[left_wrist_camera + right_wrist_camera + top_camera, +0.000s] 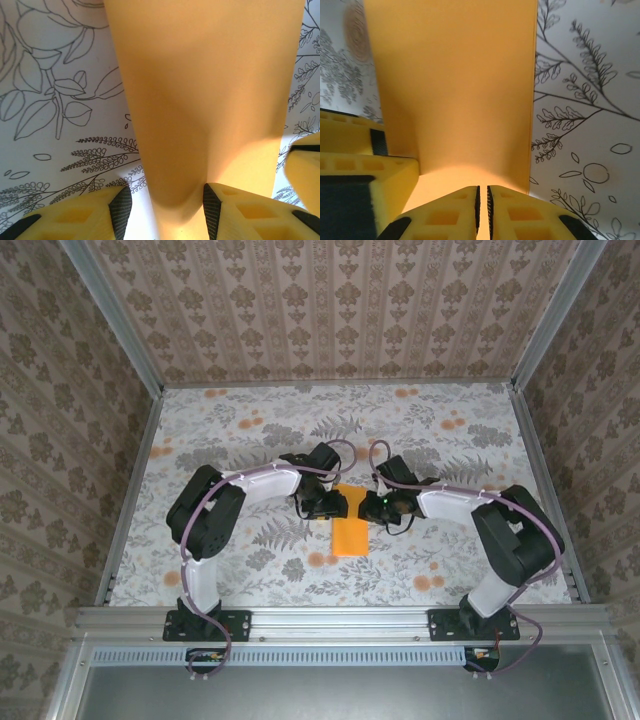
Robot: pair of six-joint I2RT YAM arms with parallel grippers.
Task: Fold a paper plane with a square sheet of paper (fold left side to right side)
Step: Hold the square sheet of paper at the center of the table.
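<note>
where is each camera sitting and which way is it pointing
top external: above and behind the bases, looking down on the floral cloth; the left arm and right arm meet at the orange paper sheet.
left wrist: on the left arm, close over the cloth, facing the sheet; its own jaws stand apart at the bottom, paper between them.
right wrist: on the right arm, facing the sheet; its own jaws are slightly apart over it.
shared: both wrist views show the same sheet, each with the other arm's yellow finger at its edge.

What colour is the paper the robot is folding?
The paper is plain bright orange. The top external view shows it best, against the floral cloth.
</note>
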